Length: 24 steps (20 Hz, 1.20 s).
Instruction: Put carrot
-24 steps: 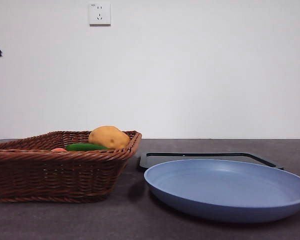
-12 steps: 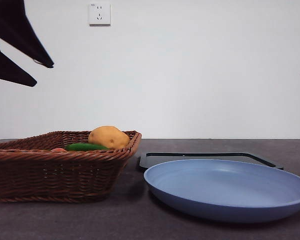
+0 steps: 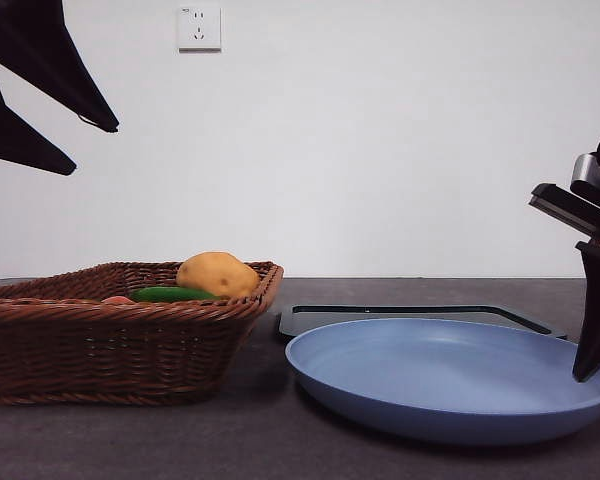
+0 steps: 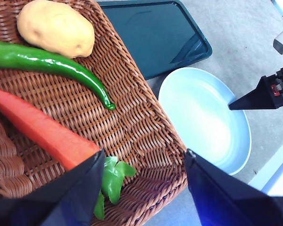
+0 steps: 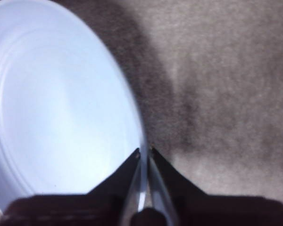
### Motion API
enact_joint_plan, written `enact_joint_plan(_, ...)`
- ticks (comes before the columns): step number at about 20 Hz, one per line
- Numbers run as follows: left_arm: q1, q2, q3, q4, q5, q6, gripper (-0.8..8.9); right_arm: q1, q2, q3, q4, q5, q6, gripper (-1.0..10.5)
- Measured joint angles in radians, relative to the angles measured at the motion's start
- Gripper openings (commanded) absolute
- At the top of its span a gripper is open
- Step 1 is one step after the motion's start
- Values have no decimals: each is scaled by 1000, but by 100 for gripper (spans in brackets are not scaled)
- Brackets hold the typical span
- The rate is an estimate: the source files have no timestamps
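Note:
The carrot (image 4: 37, 127), orange-red with green leaves, lies in the wicker basket (image 4: 146, 136). In the front view only an orange bit of the carrot (image 3: 117, 299) shows over the basket's rim (image 3: 120, 340). My left gripper (image 4: 145, 155) is open and empty, hovering above the carrot's leafy end; in the front view it (image 3: 90, 148) is high at the top left. My right gripper (image 5: 144, 151) is shut on the right rim of the blue plate (image 5: 61, 103). It also shows at the right edge of the front view (image 3: 582, 372).
A tan potato (image 4: 56, 28) and a slim green vegetable (image 4: 52, 66) lie in the basket beside the carrot. A dark tray (image 3: 410, 315) lies behind the blue plate (image 3: 450, 375). A white socket (image 3: 199, 27) is on the wall.
My right arm has come down into view at the right and closed on the plate's rim. The plate has shifted slightly left. My left gripper has moved a little lower and opened.

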Motion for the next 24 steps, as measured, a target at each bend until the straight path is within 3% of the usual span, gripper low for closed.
enact_joint_plan(4, -12, 0, 0, 0, -35, -60, 350, 0, -38, 0, -46, 1, 5, 3)
enact_joint_plan(11, -102, 130, 54, -29, -256, -201, 350, 0, -286, 0, -124, 0, 7, 3)
enact_joint_plan(17, -126, 448, 239, -141, -356, -216, 350, 0, -373, 0, -137, 0, 7, 4)
enact_joint_plan(24, -126, 697, 371, -217, -367, -216, 348, 0, -373, 0, -150, 0, -2, 4)
